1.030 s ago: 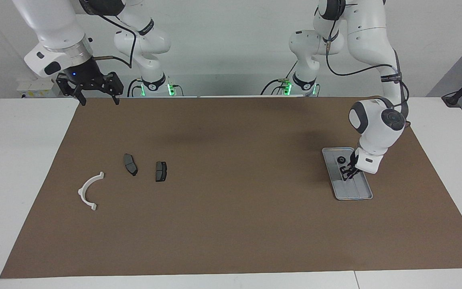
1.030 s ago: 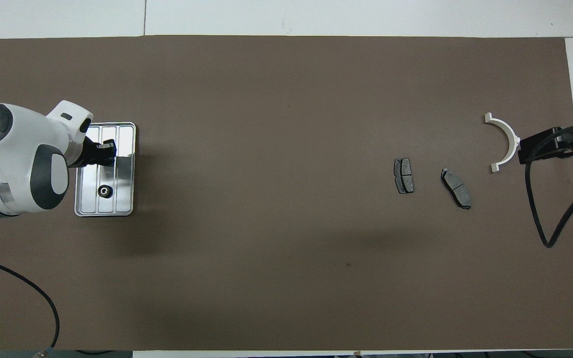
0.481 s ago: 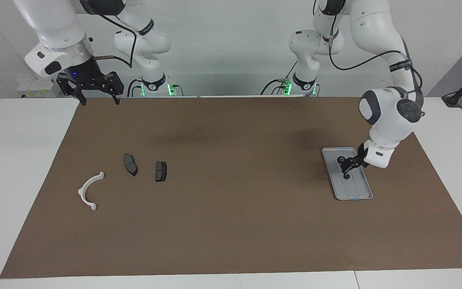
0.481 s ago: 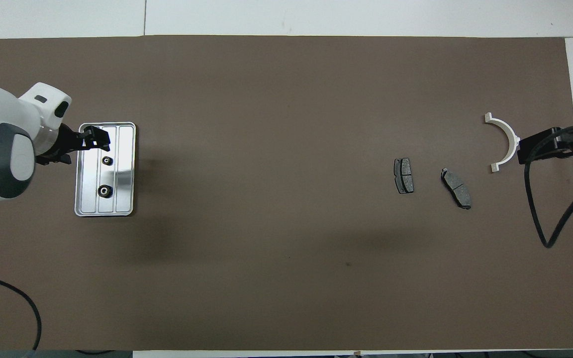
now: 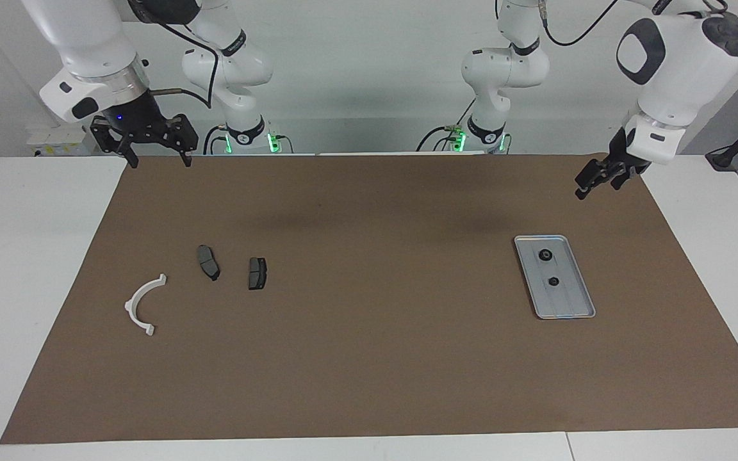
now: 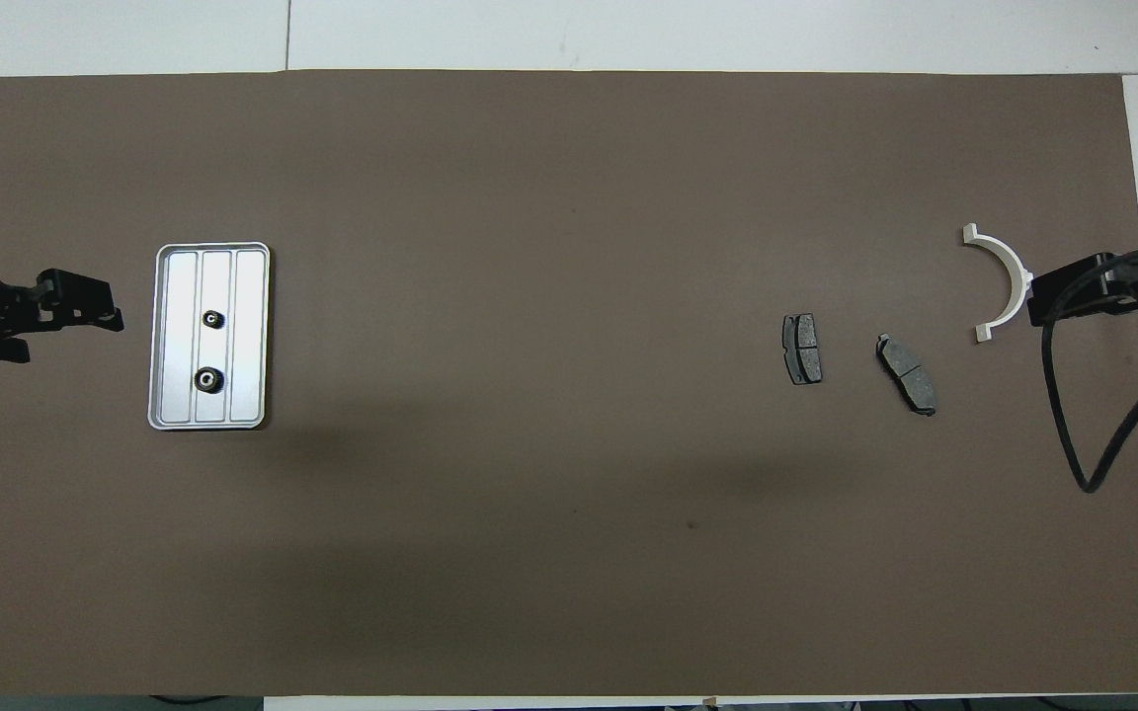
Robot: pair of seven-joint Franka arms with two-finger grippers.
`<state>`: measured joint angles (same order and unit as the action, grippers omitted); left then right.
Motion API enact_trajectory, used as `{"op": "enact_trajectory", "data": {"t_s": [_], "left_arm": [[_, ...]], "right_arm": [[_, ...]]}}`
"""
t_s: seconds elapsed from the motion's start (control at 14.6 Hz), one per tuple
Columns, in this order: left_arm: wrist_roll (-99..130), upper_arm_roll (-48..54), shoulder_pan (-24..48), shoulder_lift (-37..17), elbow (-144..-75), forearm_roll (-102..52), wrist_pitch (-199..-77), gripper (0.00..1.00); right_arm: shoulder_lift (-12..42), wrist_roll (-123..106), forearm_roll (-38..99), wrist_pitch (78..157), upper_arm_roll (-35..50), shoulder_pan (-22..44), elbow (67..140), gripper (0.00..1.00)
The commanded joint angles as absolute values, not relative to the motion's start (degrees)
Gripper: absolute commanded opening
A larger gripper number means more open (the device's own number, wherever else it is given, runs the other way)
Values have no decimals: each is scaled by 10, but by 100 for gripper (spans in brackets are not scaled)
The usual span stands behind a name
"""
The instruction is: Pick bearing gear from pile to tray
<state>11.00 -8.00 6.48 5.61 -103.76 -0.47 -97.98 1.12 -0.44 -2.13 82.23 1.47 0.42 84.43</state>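
Note:
The silver tray lies toward the left arm's end of the table. Two small black bearing gears rest in it, one nearer to the robots than the other. My left gripper hangs high over the mat's edge beside the tray, open and holding nothing. The pile lies toward the right arm's end: a white curved bracket and two dark pads. My right gripper waits open, raised over the mat's end.
A brown mat covers most of the white table. A black cable hangs from the right arm over the mat's end. The arms' bases stand at the table's edge.
My left gripper opened over the tray, left a second bearing gear in it, then rose and drew back off the tray. The right arm has not moved.

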Motion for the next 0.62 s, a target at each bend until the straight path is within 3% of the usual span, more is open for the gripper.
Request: {"op": "enact_trajectory", "data": {"t_s": [0.0, 0.27, 0.55], "left_arm": [[88, -26, 10, 37, -1012, 6, -966, 100], [73, -16, -10, -4, -947, 2, -930, 100], [51, -11, -24, -7, -947, -7, -939, 100]], "right_arm": [[-3, -13, -22, 834, 10, 9, 860, 100], [-3, -14, -23, 834, 10, 9, 860, 100], [-3, -14, -23, 834, 10, 9, 860, 100]]}}
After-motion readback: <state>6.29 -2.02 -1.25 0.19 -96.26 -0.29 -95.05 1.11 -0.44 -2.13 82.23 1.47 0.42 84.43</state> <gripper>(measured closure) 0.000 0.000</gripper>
